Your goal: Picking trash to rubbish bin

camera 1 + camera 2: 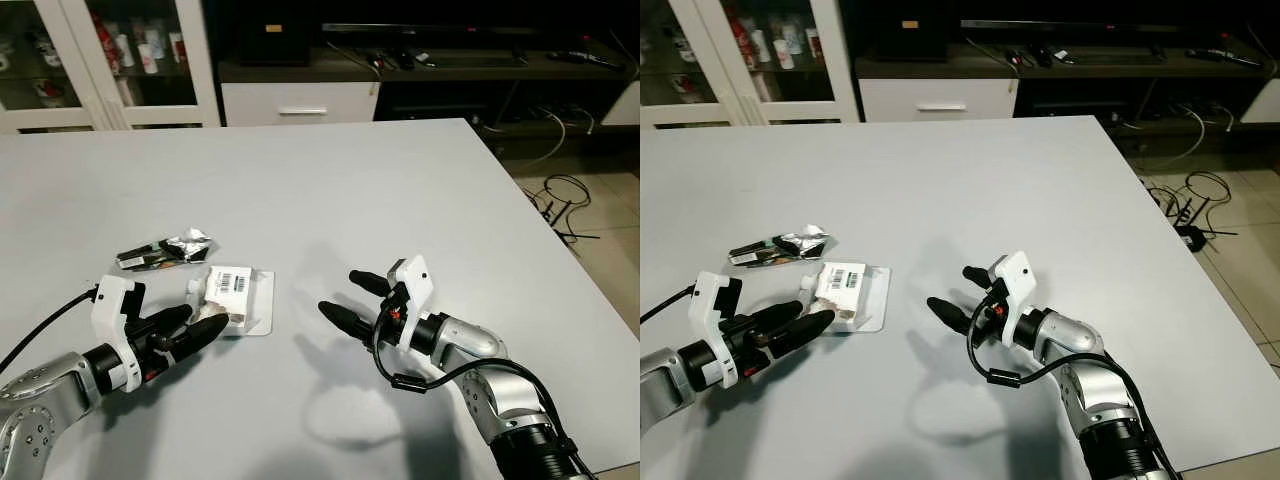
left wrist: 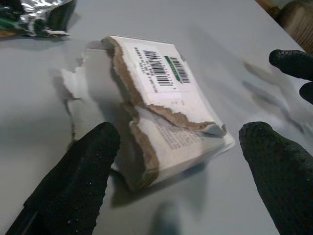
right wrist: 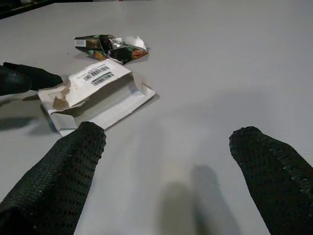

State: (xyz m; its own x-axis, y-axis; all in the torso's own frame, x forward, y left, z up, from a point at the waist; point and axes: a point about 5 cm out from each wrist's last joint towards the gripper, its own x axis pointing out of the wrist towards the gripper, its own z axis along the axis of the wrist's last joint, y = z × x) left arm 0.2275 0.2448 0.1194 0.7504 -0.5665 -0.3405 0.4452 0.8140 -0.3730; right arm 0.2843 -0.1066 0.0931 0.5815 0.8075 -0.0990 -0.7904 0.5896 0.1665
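- Left end effector [image 1: 195, 325], two long black fingers on a white-cased wrist, sits low over the near part of the pale grey desk [image 1: 330, 180]. Fingers spread, nothing between them. Tips just beside the near edge of the torn carton; contact cannot be told.
- Left wrist view: the two fingers [image 2: 73, 181] straddle the carton's near end, one on either side. Likely lined up this way to close across its narrow width.
- Right end effector [image 1: 352, 298], same build, hovers above bare desk to the right of the carton, well apart from it. Fingers parted, empty, pointing left toward the trash. Reads as waiting while the left arm works.
- Torn white cardboard carton with a barcode label [image 1: 233, 293] lies flat on the desk, ripped brown edge showing, one flap splayed out. This is the nearest piece of trash and, by my judgement, the current target.
- Crumpled silver-and-dark foil wrapper [image 1: 165, 249] lies just beyond the carton, near but not touching. Second piece, not yet picked up.
- Rest of the desk runs bare to its far edge.
- Beyond: white glass-door cabinet [image 1: 110, 60] with bottles inside, white drawer [image 1: 298, 102], dark low shelf unit [image 1: 470, 60] with clutter, loose cables [image 1: 560, 200] on the tiled floor at right.
- Rubbish bin: cannot place it from here.
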